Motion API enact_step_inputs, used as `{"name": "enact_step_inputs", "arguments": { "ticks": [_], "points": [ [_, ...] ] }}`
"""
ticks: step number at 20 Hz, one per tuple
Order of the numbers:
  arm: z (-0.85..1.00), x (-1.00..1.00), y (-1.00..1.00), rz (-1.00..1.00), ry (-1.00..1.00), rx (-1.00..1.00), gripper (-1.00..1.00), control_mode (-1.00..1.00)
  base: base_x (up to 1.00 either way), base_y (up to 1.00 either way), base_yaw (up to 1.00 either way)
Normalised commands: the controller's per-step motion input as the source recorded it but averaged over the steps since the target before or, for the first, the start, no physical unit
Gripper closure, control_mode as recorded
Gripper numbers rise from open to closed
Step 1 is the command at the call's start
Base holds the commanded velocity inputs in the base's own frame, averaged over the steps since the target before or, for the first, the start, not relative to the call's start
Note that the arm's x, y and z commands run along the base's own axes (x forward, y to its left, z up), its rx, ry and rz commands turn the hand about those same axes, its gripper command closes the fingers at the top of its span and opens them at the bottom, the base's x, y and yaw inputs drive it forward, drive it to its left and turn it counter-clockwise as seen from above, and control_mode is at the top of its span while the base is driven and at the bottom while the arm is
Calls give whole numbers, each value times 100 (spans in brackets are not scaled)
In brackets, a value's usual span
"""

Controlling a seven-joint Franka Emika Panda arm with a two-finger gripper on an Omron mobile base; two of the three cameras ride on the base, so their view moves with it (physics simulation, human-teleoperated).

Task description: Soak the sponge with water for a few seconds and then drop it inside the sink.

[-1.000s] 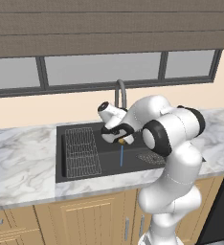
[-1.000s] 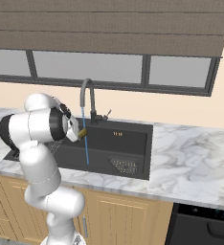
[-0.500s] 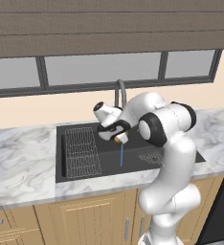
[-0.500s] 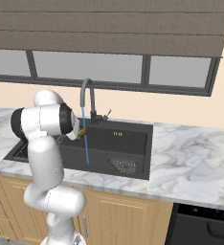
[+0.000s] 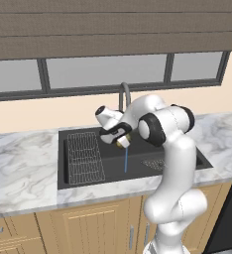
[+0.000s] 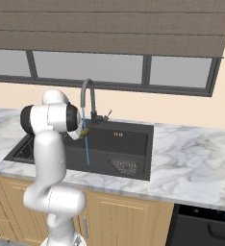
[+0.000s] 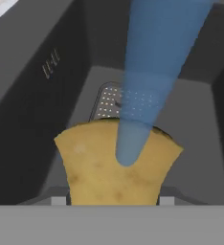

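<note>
A white robot arm reaches over a large rectangular matte black sink (image 5: 88,181) set into a grey-veined white marble counter (image 5: 19,168), its two-finger hand (image 5: 122,142) closed on a small mustard-yellow sponge (image 5: 123,143) held above the basin, under the spout of a dark gooseneck faucet (image 6: 87,98). A thin, straight blue stream of water (image 5: 126,159) runs down past the sponge to the sink floor. From the camera on the hand, the water (image 7: 147,86) meets the top face of the yellow sponge (image 7: 116,167) near its middle, and the sponge sits between the two finger tips at the bottom of that view, with the dark basin walls around it and a pale mesh drain strainer (image 7: 106,103) on the floor below.

In the left base view a wire grid rack (image 5: 86,158) lies in the left part of the basin, well apart from the stream, and the strainer (image 5: 152,163) lies to the stream's right. In the right base view the sponge (image 6: 84,131) shows as a small yellow-brown spot beside the arm's dark joint, with the water (image 6: 87,144) falling from the faucet tip into the basin and the strainer (image 6: 125,166) near the front right corner. Behind the sink a dark-framed window (image 6: 109,69) runs along a peach wall under a brown slatted blind (image 5: 113,30). Light wooden cabinets (image 6: 129,216) stand below the counter.
</note>
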Motion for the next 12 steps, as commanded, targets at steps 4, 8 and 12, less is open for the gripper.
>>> {"name": "enact_step_inputs", "arguments": {
  "ticks": [4, 8, 12],
  "points": [
    [-9, 19, 0, 0, 0, 0, 100, -100, 0, 0, 0],
    [0, -2, 0, 0, 0, 0, 100, -100, 0, 0, 0],
    [0, -26, -1, 0, -1, 0, 100, -100, 0, 0, 0]
  ]
}}
